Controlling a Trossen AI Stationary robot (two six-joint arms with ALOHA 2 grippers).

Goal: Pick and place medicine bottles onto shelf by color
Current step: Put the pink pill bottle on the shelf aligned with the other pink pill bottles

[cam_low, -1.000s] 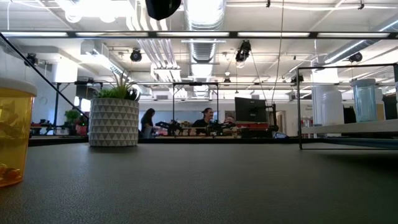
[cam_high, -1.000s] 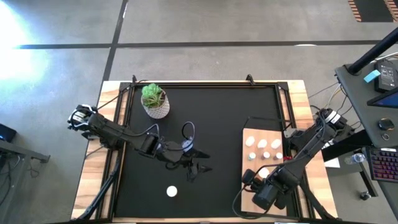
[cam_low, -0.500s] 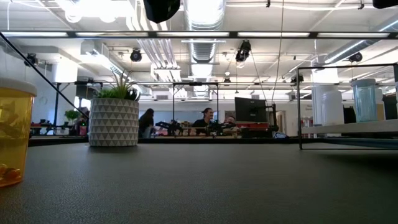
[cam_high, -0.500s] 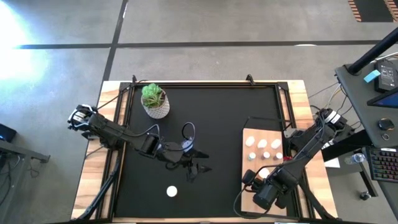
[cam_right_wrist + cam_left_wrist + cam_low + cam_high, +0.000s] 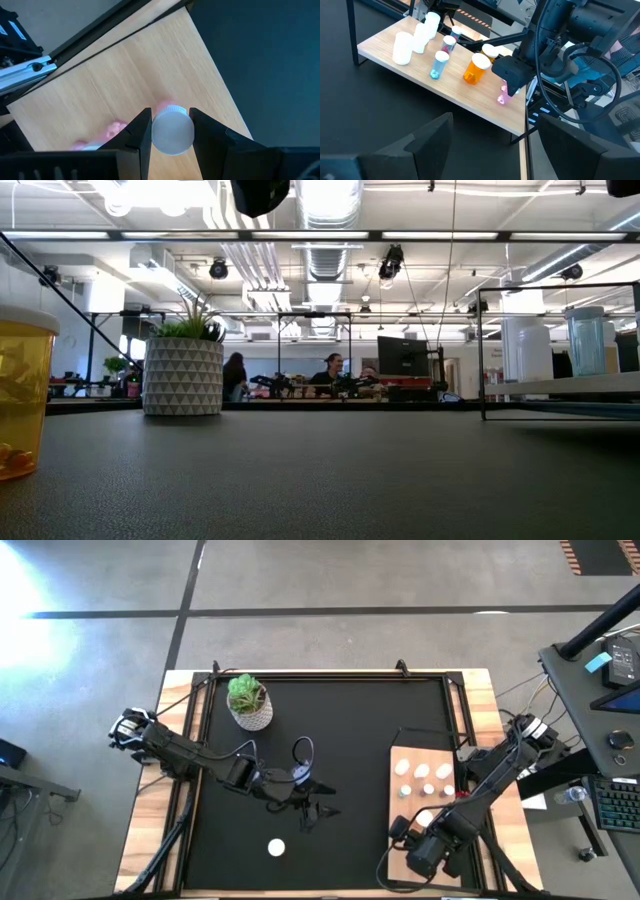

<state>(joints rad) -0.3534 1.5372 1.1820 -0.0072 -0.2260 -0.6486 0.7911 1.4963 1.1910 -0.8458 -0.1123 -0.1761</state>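
The pale wooden shelf (image 5: 418, 802) lies on the right side of the black mat. Several medicine bottles stand on it: white ones (image 5: 402, 47), a blue one (image 5: 438, 65) and an amber one (image 5: 475, 69). My right gripper (image 5: 402, 828) hangs over the shelf's near end, shut on a pink bottle (image 5: 504, 95); whether the bottle's base touches the board, I cannot tell. My left gripper (image 5: 315, 802) is open over the middle of the mat, nothing between its fingers (image 5: 427, 142). An amber bottle with a white cap (image 5: 276, 848) stands alone on the mat near the front edge. My right gripper pinches the pink bottle's white cap (image 5: 172, 131) between its two fingers, one on each side of the cap. The fingers come from above, slanting steeply down. The bottle hangs upright below them over the shelf's near end.
A potted green plant (image 5: 248, 702) stands at the mat's far left. Open black mat lies between the plant, the lone bottle and the shelf. A thin black frame (image 5: 485, 345) stands at the shelf's far end. People sit at desks in the room beyond the table.
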